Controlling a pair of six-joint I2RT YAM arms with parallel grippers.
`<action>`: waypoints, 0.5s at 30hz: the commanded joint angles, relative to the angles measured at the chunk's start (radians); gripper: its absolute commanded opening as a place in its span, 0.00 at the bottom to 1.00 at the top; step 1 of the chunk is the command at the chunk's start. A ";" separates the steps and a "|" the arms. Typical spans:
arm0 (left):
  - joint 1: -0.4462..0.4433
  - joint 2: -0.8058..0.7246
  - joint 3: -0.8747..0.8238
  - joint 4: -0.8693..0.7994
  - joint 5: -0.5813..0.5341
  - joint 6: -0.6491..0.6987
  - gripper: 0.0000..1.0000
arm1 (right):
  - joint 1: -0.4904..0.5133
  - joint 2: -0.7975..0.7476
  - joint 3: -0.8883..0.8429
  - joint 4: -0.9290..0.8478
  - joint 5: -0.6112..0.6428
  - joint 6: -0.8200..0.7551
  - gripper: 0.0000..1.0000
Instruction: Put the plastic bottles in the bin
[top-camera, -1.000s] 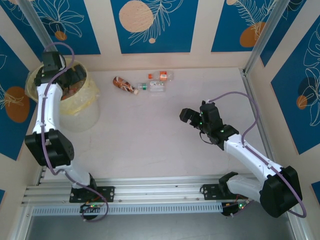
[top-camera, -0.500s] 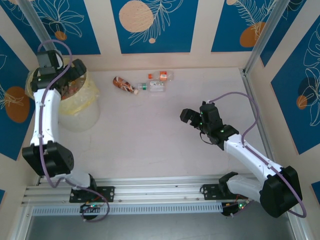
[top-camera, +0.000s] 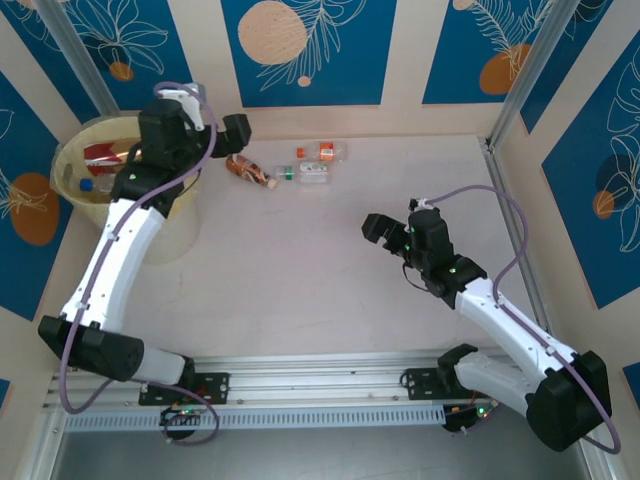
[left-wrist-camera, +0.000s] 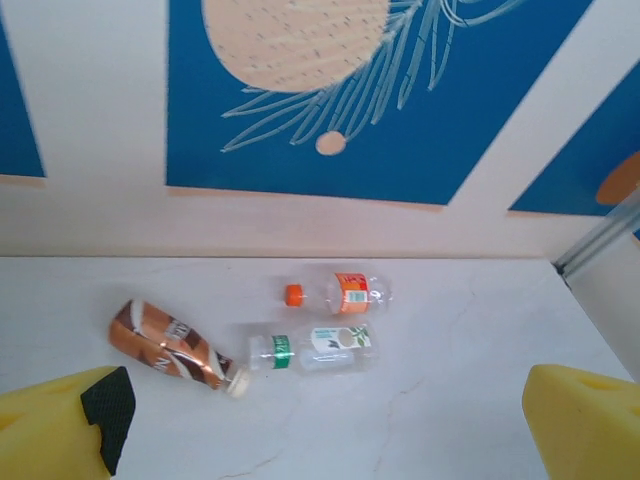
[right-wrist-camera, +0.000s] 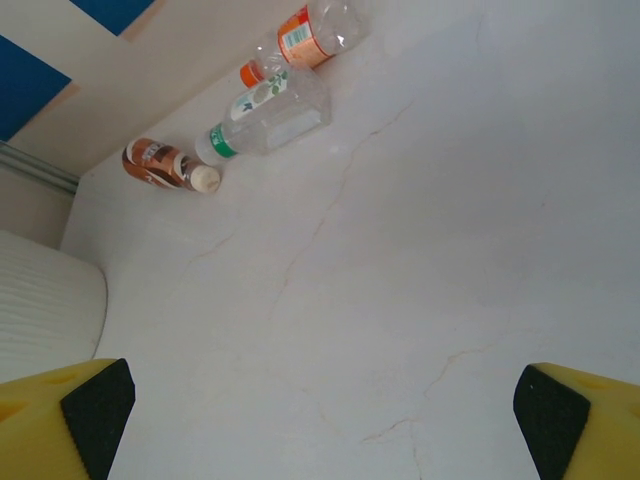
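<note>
top view: the bin (top-camera: 62, 172) at far left already holds several plastic bottles (top-camera: 100, 152), though the count is hard to read; three lie on the table (top-camera: 300, 290) near the back wall. the left gripper (top-camera: 200, 138) hangs by the bin's rim, the right gripper (top-camera: 398, 228) mid-table, both spread wide and empty

left wrist view: a brown bottle (left-wrist-camera: 165, 345), a green-labelled bottle (left-wrist-camera: 318, 348) and an orange-labelled bottle (left-wrist-camera: 345, 292) lie just ahead

right wrist view: the same three sit well off, so the job looks mostly done

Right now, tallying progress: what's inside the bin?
Inside the bin: a red-labelled bottle and a blue-capped bottle. The left arm covers its right side, so no full count.
</note>
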 joint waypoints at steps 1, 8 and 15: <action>-0.062 0.044 -0.022 0.095 -0.037 0.000 1.00 | -0.004 -0.043 -0.027 0.005 0.014 0.004 1.00; -0.124 0.211 0.013 0.138 -0.048 -0.014 1.00 | -0.007 -0.097 -0.036 -0.046 0.036 0.006 1.00; -0.125 0.417 0.101 0.109 -0.220 -0.119 1.00 | -0.008 -0.132 -0.043 -0.084 0.039 0.012 0.99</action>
